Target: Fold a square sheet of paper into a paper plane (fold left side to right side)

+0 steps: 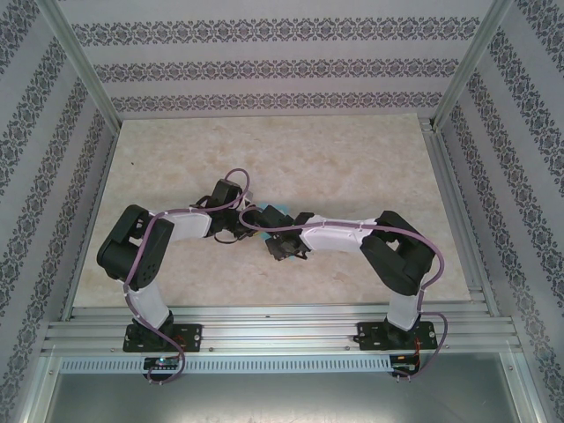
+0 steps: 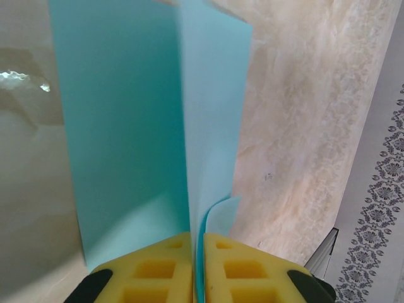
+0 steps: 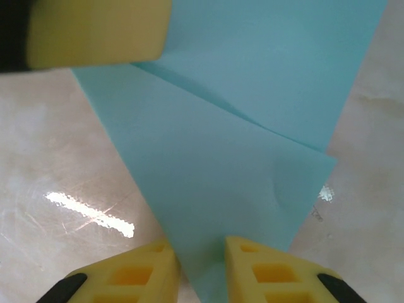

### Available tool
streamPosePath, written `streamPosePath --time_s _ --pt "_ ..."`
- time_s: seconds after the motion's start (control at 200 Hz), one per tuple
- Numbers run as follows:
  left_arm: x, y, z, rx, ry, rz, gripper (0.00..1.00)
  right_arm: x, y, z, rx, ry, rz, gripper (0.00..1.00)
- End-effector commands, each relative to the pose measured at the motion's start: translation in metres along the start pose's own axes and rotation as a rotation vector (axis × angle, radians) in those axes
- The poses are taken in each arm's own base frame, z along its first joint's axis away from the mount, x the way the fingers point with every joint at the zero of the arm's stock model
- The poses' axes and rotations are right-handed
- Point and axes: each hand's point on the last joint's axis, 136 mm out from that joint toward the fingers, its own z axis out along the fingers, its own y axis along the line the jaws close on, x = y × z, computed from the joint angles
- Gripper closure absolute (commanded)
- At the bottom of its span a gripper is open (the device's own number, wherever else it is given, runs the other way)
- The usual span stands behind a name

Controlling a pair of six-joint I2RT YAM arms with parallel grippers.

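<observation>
Turquoise square sheet of paper (image 2: 126,126) pinched in left claw (image 2: 197,246); right claw (image 3: 202,249) apart, straddling corner.

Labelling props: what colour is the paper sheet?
The sheet is plain turquoise-blue, clearest in the right wrist view.

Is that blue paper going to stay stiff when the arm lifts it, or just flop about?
Probably floppy: the square sheet of paper curls where the left gripper pinches it. Likely very light, since one pinch holds a flap upright. It may slide easily on the glossy table.
</observation>
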Motion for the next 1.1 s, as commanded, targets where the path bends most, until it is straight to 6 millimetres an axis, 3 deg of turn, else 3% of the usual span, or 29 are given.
streamPosePath --time_s 0.0,0.26,0.425,0.535,0.599,0.799,0.969,1.094 --pt "0.0 -0.013 0.0 0.014 0.012 0.046 0.83 0.001 0.002 0.001 0.013 -0.005 -0.009 0.8" --pt "-0.011 -0.029 -0.027 -0.02 -0.027 0.128 0.74 -0.001 0.001 -0.002 -0.053 -0.031 0.043 0.94" --pt "-0.02 -0.028 -0.049 -0.036 -0.095 0.141 0.51 -0.008 0.002 -0.011 -0.132 -0.066 0.086 0.96" --pt "-0.025 -0.021 -0.065 -0.036 -0.152 0.122 0.5 -0.011 0.004 -0.017 -0.219 -0.082 0.125 0.96" --pt "-0.025 -0.016 -0.069 -0.032 -0.167 0.1 0.55 -0.013 0.006 -0.018 -0.275 -0.083 0.145 0.96" --pt "-0.014 -0.011 -0.043 0.042 -0.094 0.057 0.81 -0.019 0.005 -0.019 -0.39 -0.088 0.204 0.96" --pt "-0.006 -0.019 -0.013 0.085 -0.036 0.056 0.82 -0.02 0.003 -0.02 -0.416 -0.089 0.219 0.96" --pt "-0.006 -0.023 -0.002 0.095 -0.027 0.052 0.79 -0.019 0.001 -0.017 -0.431 -0.081 0.232 0.95"
